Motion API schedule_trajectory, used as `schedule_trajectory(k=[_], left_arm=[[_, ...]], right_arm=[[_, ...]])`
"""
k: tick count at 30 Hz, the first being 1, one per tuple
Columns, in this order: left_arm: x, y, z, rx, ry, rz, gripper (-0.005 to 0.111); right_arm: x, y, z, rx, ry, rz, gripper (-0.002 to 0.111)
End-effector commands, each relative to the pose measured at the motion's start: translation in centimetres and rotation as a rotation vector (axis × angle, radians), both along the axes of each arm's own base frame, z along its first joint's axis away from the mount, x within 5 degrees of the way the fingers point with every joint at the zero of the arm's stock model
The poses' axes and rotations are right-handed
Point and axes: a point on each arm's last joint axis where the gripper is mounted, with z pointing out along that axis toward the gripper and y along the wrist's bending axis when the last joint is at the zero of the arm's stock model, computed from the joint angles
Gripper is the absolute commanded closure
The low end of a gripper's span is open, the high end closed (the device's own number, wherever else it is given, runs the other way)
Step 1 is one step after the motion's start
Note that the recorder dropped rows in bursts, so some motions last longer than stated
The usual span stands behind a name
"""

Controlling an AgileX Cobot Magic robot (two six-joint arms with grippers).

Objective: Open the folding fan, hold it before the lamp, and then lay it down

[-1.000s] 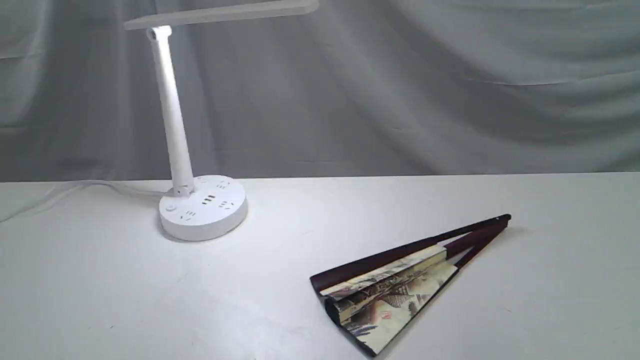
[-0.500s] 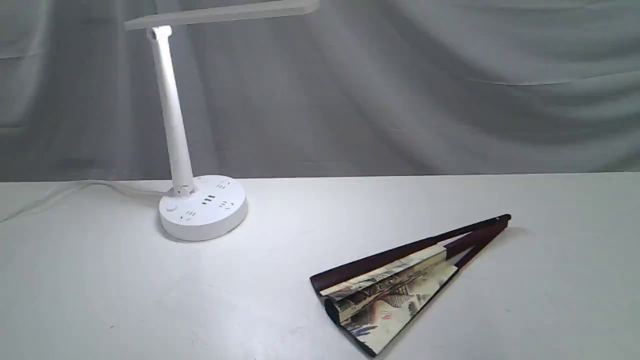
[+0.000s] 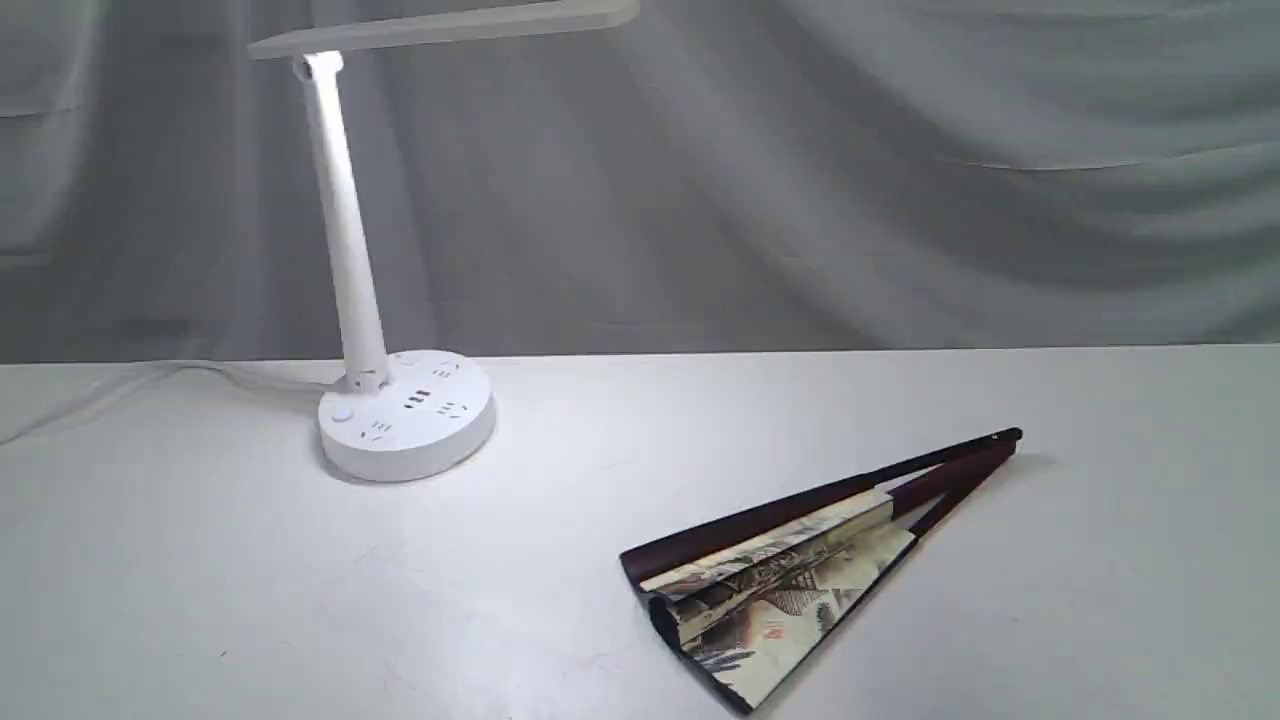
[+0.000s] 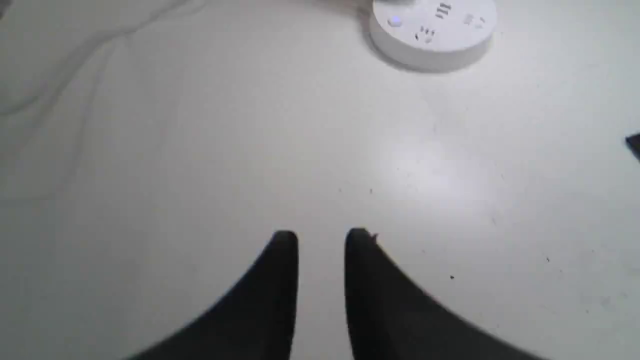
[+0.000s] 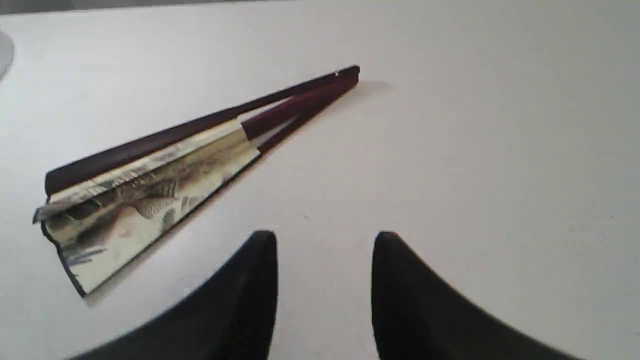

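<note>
The folding fan lies on the white table at the front right, only slightly spread, cream painted paper between dark maroon guards, pivot end pointing back right. The right wrist view shows the folding fan ahead of my right gripper, which is open, empty and clear of it. The white lamp stands at the back left, lit, with its bar head across the top. In the left wrist view my left gripper hovers over bare table with a narrow gap between its fingers, the lamp base well ahead. Neither gripper shows in the exterior view.
The lamp's white cable trails off to the left along the table's back edge. A grey cloth backdrop hangs behind the table. The dark tip of the fan just enters the left wrist view's edge.
Nothing has visibly moved in the exterior view; fan and lamp stay put.
</note>
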Motion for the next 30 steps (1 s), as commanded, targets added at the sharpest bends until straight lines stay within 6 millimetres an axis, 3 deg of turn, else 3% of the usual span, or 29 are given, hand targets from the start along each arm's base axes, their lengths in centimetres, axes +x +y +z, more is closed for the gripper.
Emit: schedule_trajectory(k=[1, 11, 19, 30], left_arm=[[2.4, -0.5, -1.2, -0.057, 0.060, -0.017, 0.083], [7.0, -2.1, -5.7, -0.166, 0.253, -0.124, 0.083], [9.0, -5.4, -8.4, -0.131, 0.317, -0.250, 0.083], [13.7, -11.6, -8.3, -0.103, 0.378, -0.434, 0.083]], right_arm=[[1.2, -0.2, -0.8, 0.000, 0.035, 0.005, 0.075], [3.2, -0.5, -2.1, 0.001, 0.054, -0.001, 0.075], [4.1, -0.6, -3.7, 0.014, 0.145, 0.003, 0.075], [5.4, -0.6, -6.5, 0.075, 0.298, -0.002, 0.075]])
